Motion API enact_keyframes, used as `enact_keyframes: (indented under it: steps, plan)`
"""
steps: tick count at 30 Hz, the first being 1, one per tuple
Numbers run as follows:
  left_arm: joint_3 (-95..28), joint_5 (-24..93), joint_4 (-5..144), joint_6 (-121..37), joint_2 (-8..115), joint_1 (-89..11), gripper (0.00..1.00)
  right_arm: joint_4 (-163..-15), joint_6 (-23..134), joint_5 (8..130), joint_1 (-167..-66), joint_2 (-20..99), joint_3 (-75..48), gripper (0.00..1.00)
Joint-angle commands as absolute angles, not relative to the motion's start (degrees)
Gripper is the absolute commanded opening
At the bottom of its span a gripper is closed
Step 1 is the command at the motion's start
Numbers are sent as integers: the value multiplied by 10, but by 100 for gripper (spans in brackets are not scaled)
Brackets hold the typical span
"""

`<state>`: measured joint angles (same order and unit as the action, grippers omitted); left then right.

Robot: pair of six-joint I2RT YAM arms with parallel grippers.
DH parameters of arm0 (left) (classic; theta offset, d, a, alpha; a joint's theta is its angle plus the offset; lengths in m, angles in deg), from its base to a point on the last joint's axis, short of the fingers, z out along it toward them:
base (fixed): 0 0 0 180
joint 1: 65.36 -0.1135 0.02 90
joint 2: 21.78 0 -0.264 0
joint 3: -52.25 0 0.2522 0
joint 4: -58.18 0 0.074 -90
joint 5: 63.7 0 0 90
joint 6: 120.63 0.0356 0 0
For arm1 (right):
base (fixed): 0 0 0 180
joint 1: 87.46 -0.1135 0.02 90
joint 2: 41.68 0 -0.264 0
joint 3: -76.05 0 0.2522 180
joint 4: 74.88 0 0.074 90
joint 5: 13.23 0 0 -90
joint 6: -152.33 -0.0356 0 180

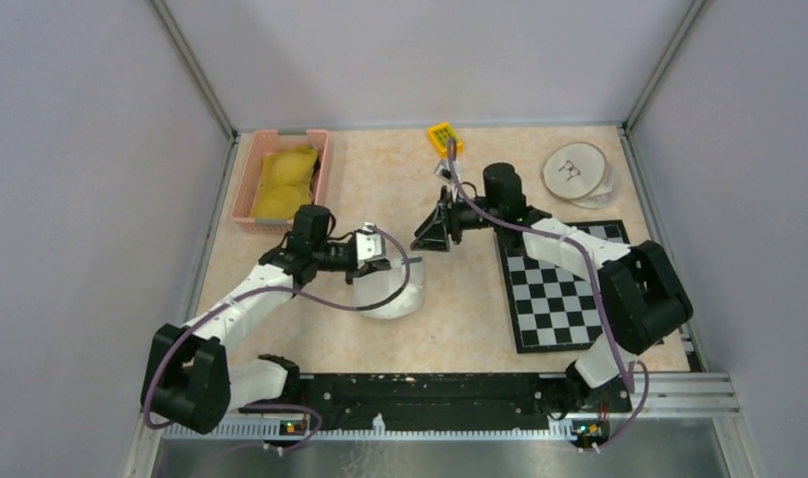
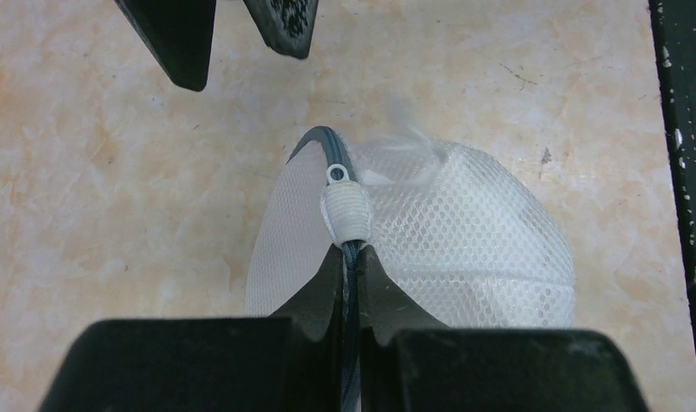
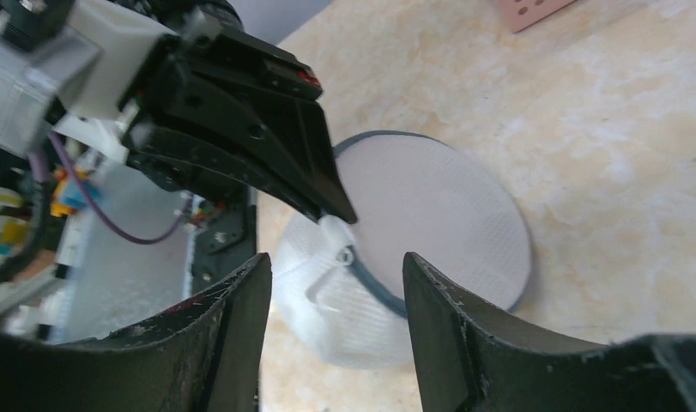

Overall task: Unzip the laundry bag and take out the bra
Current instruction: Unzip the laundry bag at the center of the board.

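Observation:
The white mesh laundry bag (image 1: 398, 291) lies on the table, round and domed, with a dark grey zipper rim (image 2: 320, 142). My left gripper (image 1: 377, 264) is shut on that rim just below the white zipper-end cover (image 2: 346, 210), seen closely in the left wrist view (image 2: 353, 251). My right gripper (image 1: 426, 237) is open and empty, just above and beyond the bag; its fingers (image 2: 185, 39) show at the top of the left wrist view. In the right wrist view the open gripper (image 3: 335, 262) frames the bag (image 3: 438, 215) and its zipper pull (image 3: 345, 256). No bra shows in the bag.
A pink basket (image 1: 248, 177) at the back left holds a yellow padded garment (image 1: 283, 179). A small yellow object (image 1: 444, 136) sits at the back centre. White round discs (image 1: 576, 171) lie at the back right. A checkerboard mat (image 1: 564, 289) lies at the right.

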<state>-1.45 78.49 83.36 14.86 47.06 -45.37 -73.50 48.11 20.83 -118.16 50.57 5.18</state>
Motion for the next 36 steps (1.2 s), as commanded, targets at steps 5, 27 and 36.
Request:
enact_keyframes:
  steps: [5,27,36]
  plan:
    - [2,748,774,107,444,-422,0,-662,250,176,-1184,498,75,51]
    - [2,747,732,84,445,-396,0,-534,128,160,-1184,572,125,34]
    - [-1,750,732,92,447,-383,0,-491,97,157,-1184,583,127,33]
